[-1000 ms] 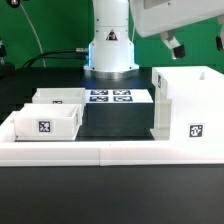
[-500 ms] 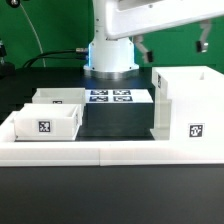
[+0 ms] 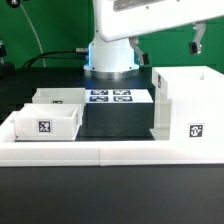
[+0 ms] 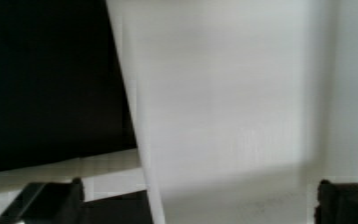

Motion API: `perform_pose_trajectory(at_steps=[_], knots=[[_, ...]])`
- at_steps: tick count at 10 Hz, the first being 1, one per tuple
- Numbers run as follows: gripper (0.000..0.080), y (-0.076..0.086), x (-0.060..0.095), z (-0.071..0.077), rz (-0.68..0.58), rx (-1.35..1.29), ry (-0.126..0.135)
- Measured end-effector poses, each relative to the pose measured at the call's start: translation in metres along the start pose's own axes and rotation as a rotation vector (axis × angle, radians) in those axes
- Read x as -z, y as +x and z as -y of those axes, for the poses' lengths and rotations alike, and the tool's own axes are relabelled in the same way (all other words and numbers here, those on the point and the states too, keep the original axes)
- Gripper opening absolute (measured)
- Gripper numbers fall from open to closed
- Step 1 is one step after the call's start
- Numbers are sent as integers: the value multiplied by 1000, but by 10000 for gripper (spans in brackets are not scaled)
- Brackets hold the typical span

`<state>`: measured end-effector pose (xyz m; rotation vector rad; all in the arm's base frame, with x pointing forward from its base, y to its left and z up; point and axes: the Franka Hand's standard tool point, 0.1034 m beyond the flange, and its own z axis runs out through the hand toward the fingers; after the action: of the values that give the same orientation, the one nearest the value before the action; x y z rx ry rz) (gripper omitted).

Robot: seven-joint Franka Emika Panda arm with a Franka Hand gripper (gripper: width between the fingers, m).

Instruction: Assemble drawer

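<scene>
Drawer parts on the black tabletop [image 3: 115, 128], pincer [image 3: 167, 42] spread wide above them and gripping nothing.

The casing [image 3: 186, 105] stands upright at the exterior view's right, a square tag on its near face. The pincer hangs above it without touching, one of its fingers [image 3: 197, 40] over the casing's far side. Close together, at the exterior view's left, sit the two open-top trays. The front tray [image 3: 45, 122] shows its tag to the camera and the rear tray [image 3: 60, 97] is just behind it. The marker board [image 3: 110, 97] lies flat between the rear tray and the casing, before the arm's base [image 3: 110, 52]. A long low border wall [image 3: 100, 152] runs along the near side. In the wrist view the dark fingertips [image 4: 51, 198] stand far apart with a white surface [image 4: 247, 110] between them.
</scene>
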<state>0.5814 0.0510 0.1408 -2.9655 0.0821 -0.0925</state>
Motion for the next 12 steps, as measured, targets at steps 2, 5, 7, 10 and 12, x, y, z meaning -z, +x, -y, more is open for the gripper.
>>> perform_pose_trajectory(at_steps=[2, 5, 7, 10, 12], knots=[[649, -13, 0, -30, 14, 23, -64], [649, -20, 2, -73, 14, 13, -94], [649, -24, 0, -90, 1, 26, -98], [649, -24, -1, -89, 3, 29, -98], [649, -27, -4, -97, 7, 0, -103]])
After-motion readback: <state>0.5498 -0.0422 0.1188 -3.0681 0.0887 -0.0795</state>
